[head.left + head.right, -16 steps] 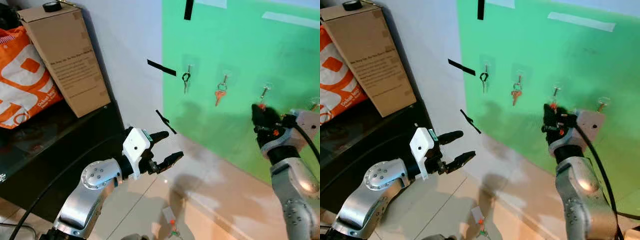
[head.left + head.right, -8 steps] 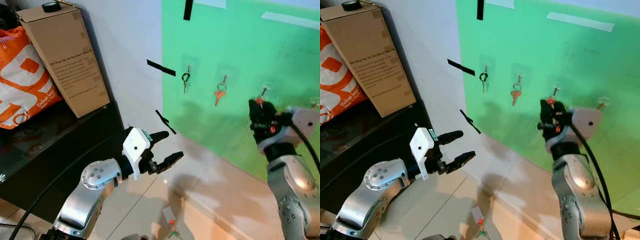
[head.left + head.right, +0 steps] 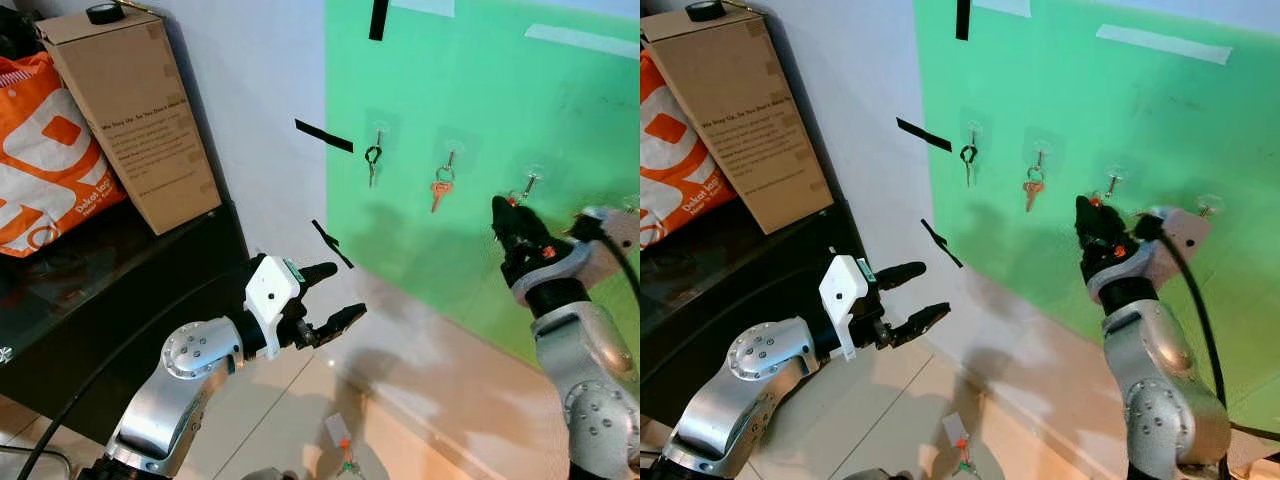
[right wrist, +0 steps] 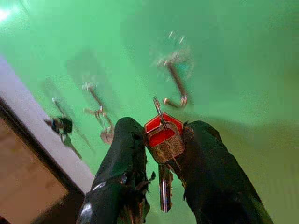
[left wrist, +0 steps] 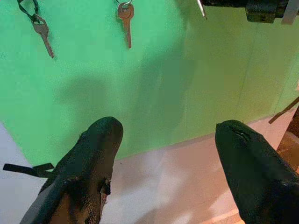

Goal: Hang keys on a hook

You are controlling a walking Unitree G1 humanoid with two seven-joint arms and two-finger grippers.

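Right wrist view: right gripper jaws clamp a red-headed metal key just below a clear hook; left gripper jaws apart.

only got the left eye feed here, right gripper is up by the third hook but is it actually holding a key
Observer: Yes. In the right wrist view the right gripper is shut on a red-headed key, ring end up.
Operator: ring on the hook yet
Observer: Not yet. The empty hook sits just beyond the ring, with green wall showing between them.
Operator: left gripper doing anything
Observer: The left gripper is open with nothing between its fingers, facing the green wall below the black-tagged key and the copper key.
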